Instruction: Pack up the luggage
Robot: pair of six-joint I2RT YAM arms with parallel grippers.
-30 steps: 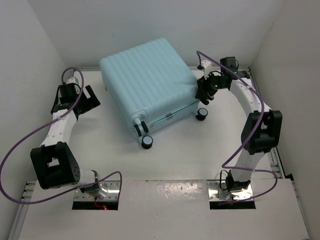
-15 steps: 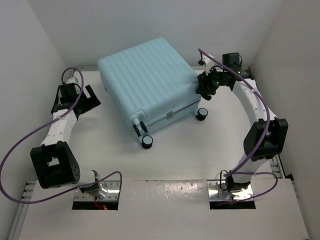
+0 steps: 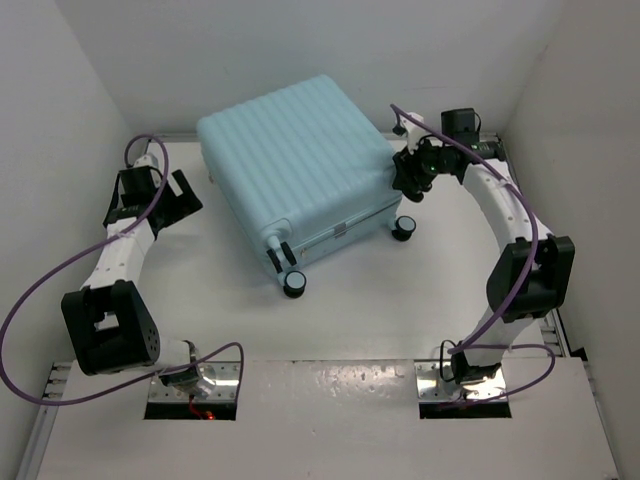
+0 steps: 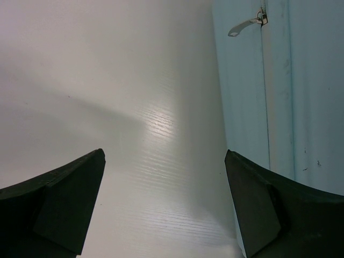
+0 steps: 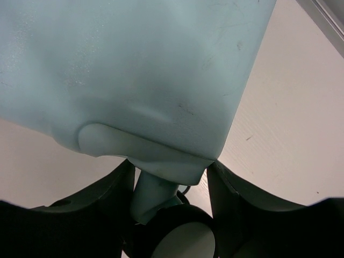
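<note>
The right gripper (image 5: 169, 180) seems to pinch the suitcase (image 3: 295, 160) by its wheel post (image 5: 153, 196) and could slip; the left gripper (image 4: 164, 156) hangs spread.

luggage (image 3: 295, 165) flat on table (image 3: 380, 310), wheels (image 3: 293, 284) on near side.

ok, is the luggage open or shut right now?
Shut. The luggage lies flat, ribbed shell up, both halves together along the seam; no lining shows. Whether it's fully zipped, cannot tell.
</note>
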